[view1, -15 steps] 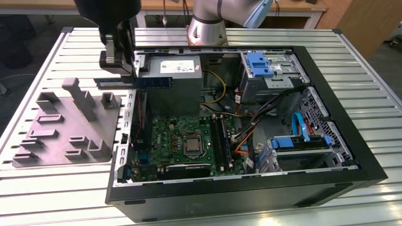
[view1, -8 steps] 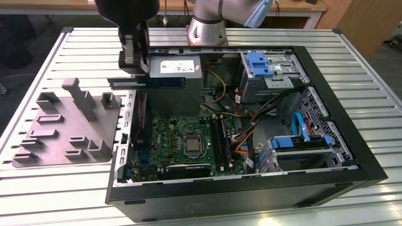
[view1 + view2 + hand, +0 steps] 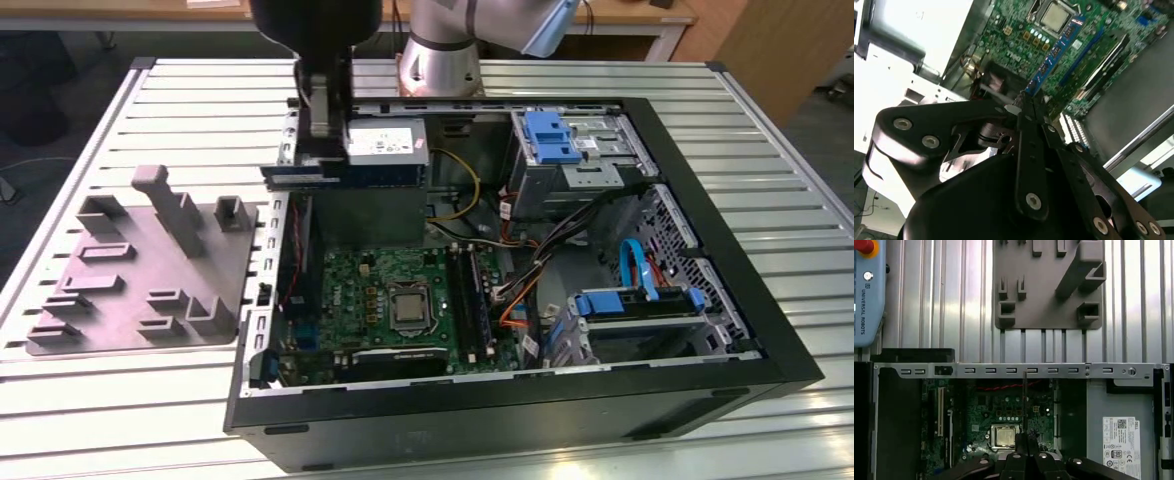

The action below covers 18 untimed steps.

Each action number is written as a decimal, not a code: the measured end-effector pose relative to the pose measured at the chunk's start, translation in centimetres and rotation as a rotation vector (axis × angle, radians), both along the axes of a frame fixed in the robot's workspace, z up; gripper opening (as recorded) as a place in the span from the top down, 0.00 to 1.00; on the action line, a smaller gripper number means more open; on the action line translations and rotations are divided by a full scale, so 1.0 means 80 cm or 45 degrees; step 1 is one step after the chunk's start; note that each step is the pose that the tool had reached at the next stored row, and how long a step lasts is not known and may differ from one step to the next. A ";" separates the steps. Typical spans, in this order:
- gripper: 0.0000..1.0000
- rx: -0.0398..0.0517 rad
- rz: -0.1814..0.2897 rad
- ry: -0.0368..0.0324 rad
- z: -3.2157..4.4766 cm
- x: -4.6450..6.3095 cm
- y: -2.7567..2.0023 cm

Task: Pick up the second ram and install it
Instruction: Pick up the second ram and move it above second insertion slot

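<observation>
Gripper (image 3: pixel 1023 102) is clamped on the ram stick (image 3: pixel 1053 52), holding it up above the open PC case (image 3: pixel 534 410), over the motherboard (image 3: pixel 374 280). So the pickup's done, 1 step left: it isn't seated in the slots (image 3: pixel 467 295) yet.

The arm (image 3: pixel 445 55) is silver, its cap (image 3: pixel 550 28) at 3 o'clock light blue. The black gripper (image 3: pixel 1021 100) has flat links (image 3: pixel 1026 150) and silver screws (image 3: pixel 1034 201).
</observation>
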<state>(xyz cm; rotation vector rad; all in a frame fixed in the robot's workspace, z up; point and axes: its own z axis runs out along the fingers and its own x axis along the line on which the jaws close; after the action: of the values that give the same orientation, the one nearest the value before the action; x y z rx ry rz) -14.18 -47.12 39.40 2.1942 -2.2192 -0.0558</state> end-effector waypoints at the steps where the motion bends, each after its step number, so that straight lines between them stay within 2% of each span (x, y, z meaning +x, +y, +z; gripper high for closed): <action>1: 0.88 0.000 0.000 0.0003 0.0000 0.004 -0.0002; 18: 0.88 0.000 0.000 0.0054 0.0000 0.070 -0.0032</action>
<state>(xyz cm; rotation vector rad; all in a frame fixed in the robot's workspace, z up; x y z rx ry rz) -8.55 -47.37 39.39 2.1920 -2.2171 -0.0606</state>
